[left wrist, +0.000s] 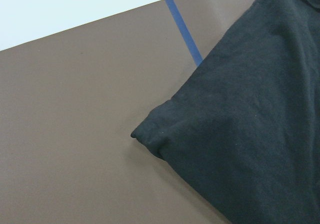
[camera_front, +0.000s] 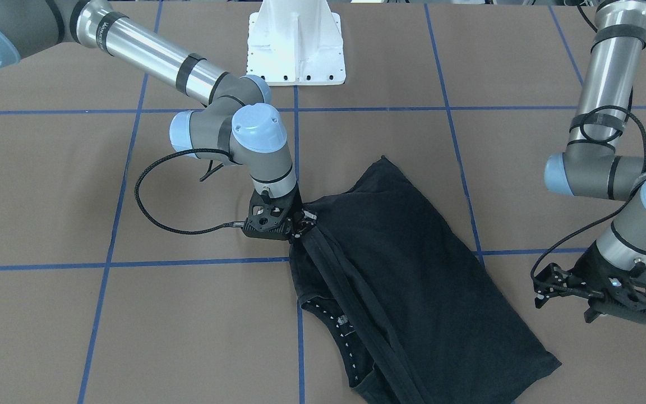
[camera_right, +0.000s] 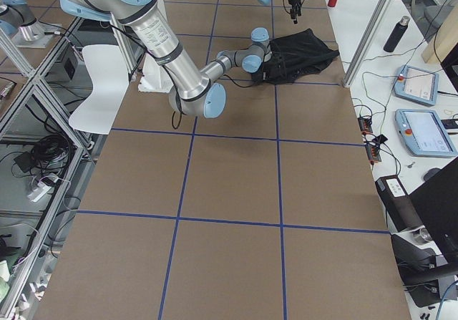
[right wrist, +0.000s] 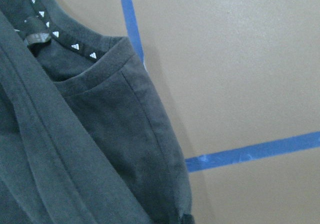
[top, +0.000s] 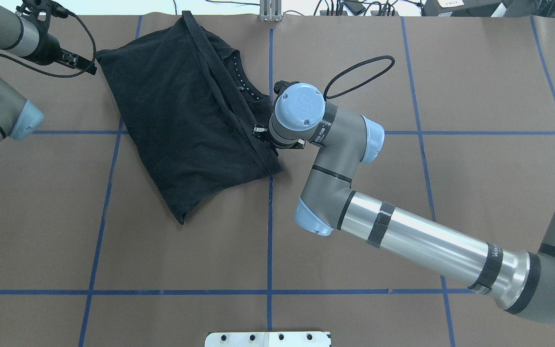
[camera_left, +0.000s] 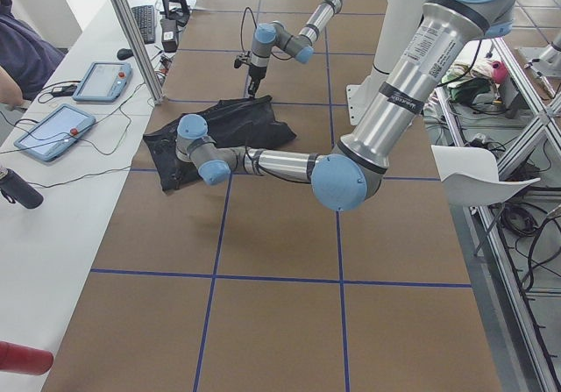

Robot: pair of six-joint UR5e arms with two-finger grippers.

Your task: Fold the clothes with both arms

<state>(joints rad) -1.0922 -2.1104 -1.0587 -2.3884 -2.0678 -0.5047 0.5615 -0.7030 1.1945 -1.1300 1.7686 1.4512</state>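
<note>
The black T-shirt [camera_front: 413, 269] lies folded lengthwise on the brown table, plain side up, its graphic hidden. Its collar [camera_front: 334, 320] with small white marks shows at one end. It also shows in the overhead view [top: 181, 120]. My right gripper [camera_front: 300, 227] presses down at the shirt's long edge, where folded hems bunch between its jaws; it looks shut on the fabric. In the overhead view its wrist [top: 297, 111] hides it. My left gripper [camera_front: 537, 290] hovers beside the shirt's bottom corner [top: 101, 54], apart from it, and looks open and empty. The left wrist view shows that corner [left wrist: 150, 134].
The white base pedestal [camera_front: 296, 42] stands at the robot's side of the table. Blue tape lines [camera_front: 188, 262] grid the brown surface. Two tablets [camera_left: 53, 129] and cables lie on a side bench past the shirt's far side.
</note>
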